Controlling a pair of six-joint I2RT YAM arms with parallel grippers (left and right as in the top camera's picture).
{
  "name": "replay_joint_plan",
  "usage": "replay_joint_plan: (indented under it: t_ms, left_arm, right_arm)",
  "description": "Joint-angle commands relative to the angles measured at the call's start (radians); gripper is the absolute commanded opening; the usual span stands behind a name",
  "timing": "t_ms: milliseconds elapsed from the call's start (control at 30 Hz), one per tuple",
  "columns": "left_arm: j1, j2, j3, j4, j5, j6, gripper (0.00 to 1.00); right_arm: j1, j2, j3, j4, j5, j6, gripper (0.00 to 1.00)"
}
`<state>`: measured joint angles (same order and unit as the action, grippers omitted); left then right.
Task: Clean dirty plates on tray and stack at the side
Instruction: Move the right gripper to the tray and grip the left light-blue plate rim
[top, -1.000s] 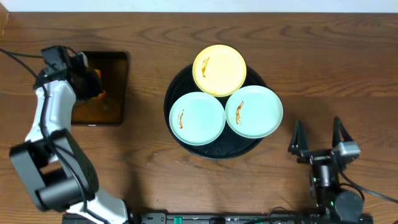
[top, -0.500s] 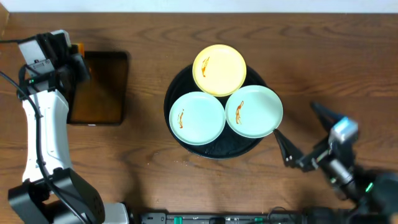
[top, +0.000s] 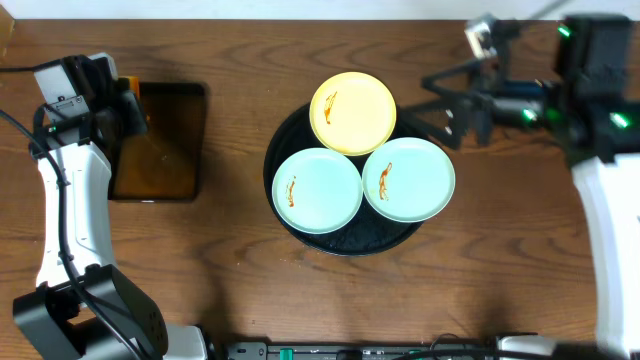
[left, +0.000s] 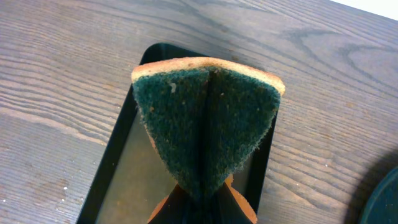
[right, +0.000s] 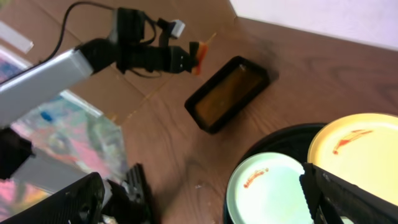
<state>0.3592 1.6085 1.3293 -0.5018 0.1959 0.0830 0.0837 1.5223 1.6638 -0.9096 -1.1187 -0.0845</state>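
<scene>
The round black tray (top: 290, 222) holds three plates, each with an orange-brown smear. The pale yellow plate (top: 353, 112) is at the back. One mint-blue plate (top: 317, 190) is front left and the other (top: 408, 179) front right. My left gripper (top: 122, 100) is shut on a green and orange sponge (left: 208, 124), held above the small rectangular tray (top: 165, 140). My right gripper (top: 440, 95) is open and empty, above the round tray's back right rim. The right wrist view shows its fingers (right: 205, 199) wide apart, with the yellow plate (right: 354, 143) and a mint plate (right: 273, 190).
The rectangular tray of brownish liquid (left: 118, 180) lies at the far left on the wood tabletop (top: 230, 80). The left arm (right: 93, 53) and that tray (right: 227, 93) also show in the right wrist view. Bare wood lies right of the round tray (top: 510, 200).
My right arm has swung from the table's front right up to the back right, its open gripper now by the round tray. My left gripper has lifted the sponge out of the rectangular tray.
</scene>
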Motion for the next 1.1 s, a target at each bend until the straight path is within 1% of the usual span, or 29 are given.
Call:
replay_joint_plan:
  t_ms: [0, 33, 67, 133, 200, 267, 300, 333, 367, 400, 433, 467, 500, 533, 567, 600, 633, 700, 733, 800, 967, 1067]
  left_arm:
    - [0.006, -0.003, 0.011, -0.002, -0.002, 0.006, 0.07]
    - [0.006, -0.003, 0.011, -0.002, -0.002, 0.006, 0.07]
    - [0.006, -0.003, 0.011, -0.002, -0.003, 0.006, 0.07]
    - [0.006, -0.003, 0.011, -0.002, -0.002, 0.006, 0.07]
    - [0.006, -0.003, 0.011, -0.002, -0.002, 0.006, 0.07]
    - [0.006, -0.003, 0.011, -0.005, -0.002, 0.006, 0.08]
    - [0.006, -0.003, 0.011, -0.006, -0.002, 0.006, 0.08]
    - [0.006, -0.003, 0.011, -0.010, -0.002, 0.006, 0.07]
    - [0.006, -0.003, 0.011, -0.011, -0.002, 0.006, 0.08]
    - [0.006, -0.003, 0.011, -0.013, -0.002, 0.006, 0.08]
    - [0.006, -0.003, 0.011, -0.013, -0.002, 0.006, 0.08]
    - [0.006, -0.003, 0.011, -0.013, -0.002, 0.006, 0.08]
    - [0.006, -0.003, 0.011, -0.013, -0.002, 0.006, 0.08]
    - [0.006, -0.003, 0.011, -0.013, -0.002, 0.006, 0.08]
    - [0.006, -0.003, 0.011, -0.012, -0.002, 0.006, 0.08]
    - [0.006, -0.002, 0.011, -0.012, -0.002, 0.006, 0.07]
    - [0.006, -0.002, 0.011, -0.012, -0.002, 0.006, 0.07]
    - [0.006, -0.001, 0.011, -0.012, -0.002, 0.006, 0.07]
    - [0.006, -0.001, 0.011, -0.012, -0.002, 0.006, 0.07]
    - [0.006, -0.001, 0.011, -0.012, -0.002, 0.006, 0.08]
    - [0.006, -0.001, 0.011, -0.013, -0.002, 0.006, 0.07]
    - [0.006, -0.001, 0.011, -0.013, -0.002, 0.006, 0.07]
  right_arm:
    - [0.074, 0.077, 0.021, -0.002, 0.162, 0.115, 0.99]
    - [0.105, 0.096, 0.021, -0.020, 0.317, 0.142, 0.99]
    - [0.188, 0.138, 0.021, -0.062, 0.665, 0.212, 0.94]
    - [0.282, 0.192, 0.021, -0.087, 0.930, 0.263, 0.89]
    - [0.348, 0.246, 0.021, -0.077, 1.028, 0.280, 0.87]
    - [0.380, 0.292, 0.021, -0.061, 1.040, 0.296, 0.83]
    - [0.395, 0.319, 0.021, -0.048, 1.041, 0.307, 0.74]
    - [0.403, 0.343, 0.021, -0.038, 1.044, 0.325, 0.68]
    - [0.409, 0.368, 0.021, -0.024, 1.048, 0.341, 0.64]
    - [0.413, 0.386, 0.021, -0.013, 1.047, 0.343, 0.56]
    - [0.417, 0.410, 0.021, -0.001, 1.041, 0.343, 0.32]
    - [0.419, 0.420, 0.021, 0.000, 1.038, 0.343, 0.25]
    - [0.421, 0.431, 0.021, 0.001, 1.039, 0.343, 0.24]
    - [0.421, 0.440, 0.021, 0.003, 1.040, 0.343, 0.31]
    - [0.421, 0.447, 0.021, 0.004, 1.039, 0.343, 0.45]
    - [0.421, 0.457, 0.021, 0.003, 1.039, 0.343, 0.54]
    - [0.421, 0.463, 0.021, -0.001, 1.039, 0.342, 0.53]
    - [0.423, 0.490, 0.013, -0.003, 1.039, 0.343, 0.35]
    - [0.425, 0.501, 0.009, -0.002, 1.039, 0.343, 0.31]
    - [0.432, 0.526, 0.008, 0.001, 1.039, 0.343, 0.31]
    - [0.439, 0.558, 0.008, 0.023, 1.039, 0.341, 0.35]
    - [0.441, 0.562, 0.008, 0.029, 1.040, 0.322, 0.34]
